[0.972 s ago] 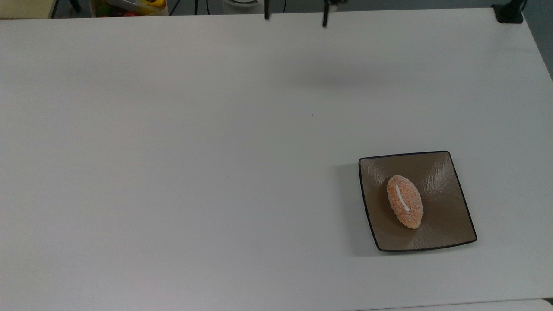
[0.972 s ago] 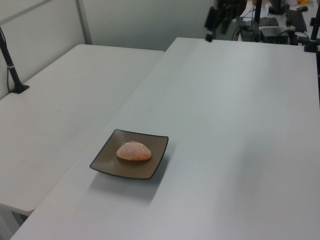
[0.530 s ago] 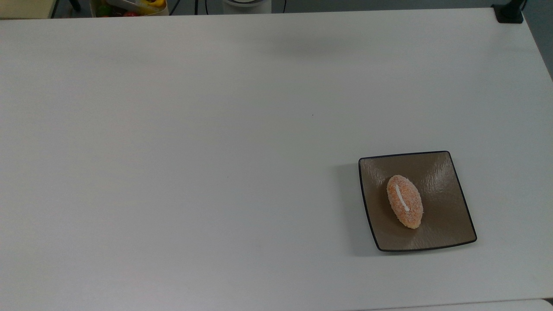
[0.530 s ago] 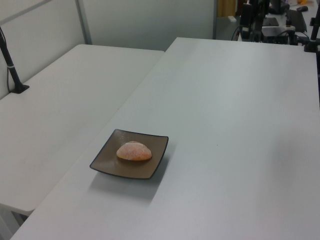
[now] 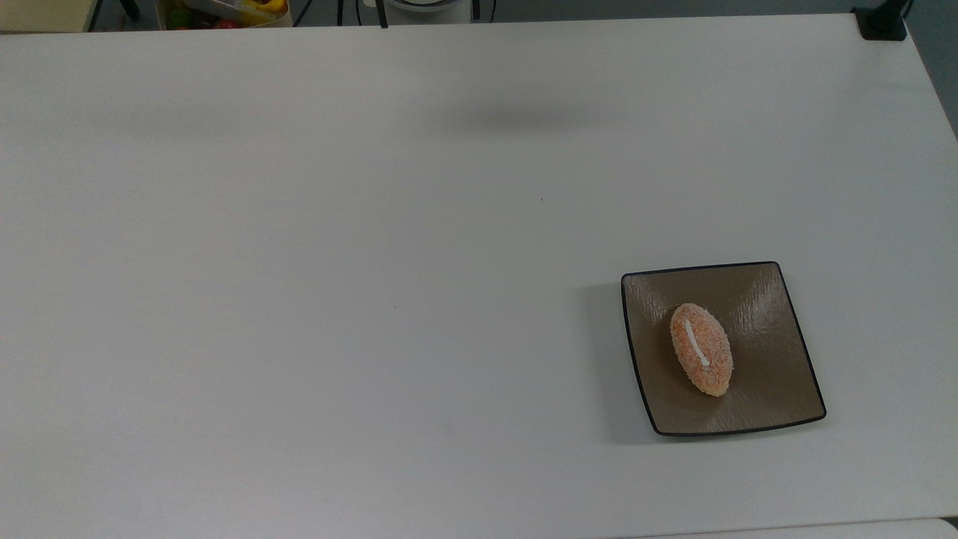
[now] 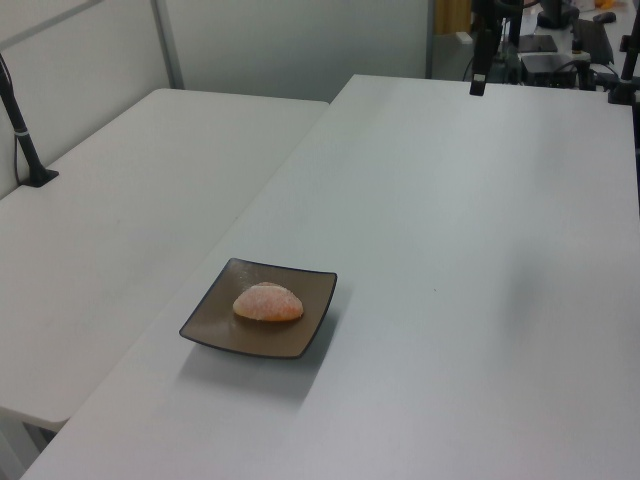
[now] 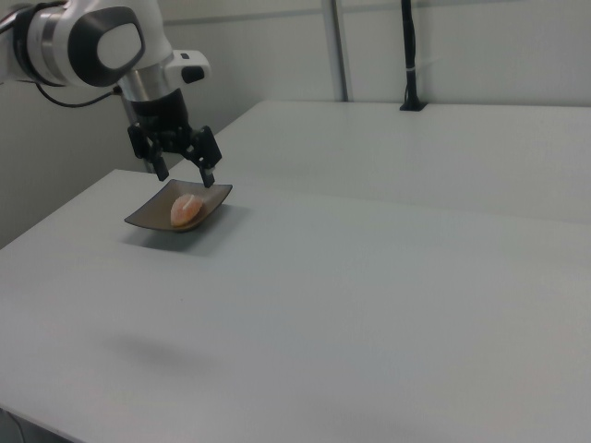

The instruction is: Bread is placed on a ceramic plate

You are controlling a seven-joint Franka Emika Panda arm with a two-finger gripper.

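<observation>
Table (image 5: 299, 262): bread (image 5: 701, 348) apart from hand (image 7: 184, 173)

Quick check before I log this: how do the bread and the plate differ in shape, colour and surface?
The bread is a small oval; the ceramic plate is square and far larger. The bread is orange-pink with a white stripe; the plate is glossy brown with a dark rim. The bread is domed; the plate is shallow. The bread lies on the plate.

Top view looks straight down; left and right views face obliquely across the table (image 5: 299, 299).
</observation>
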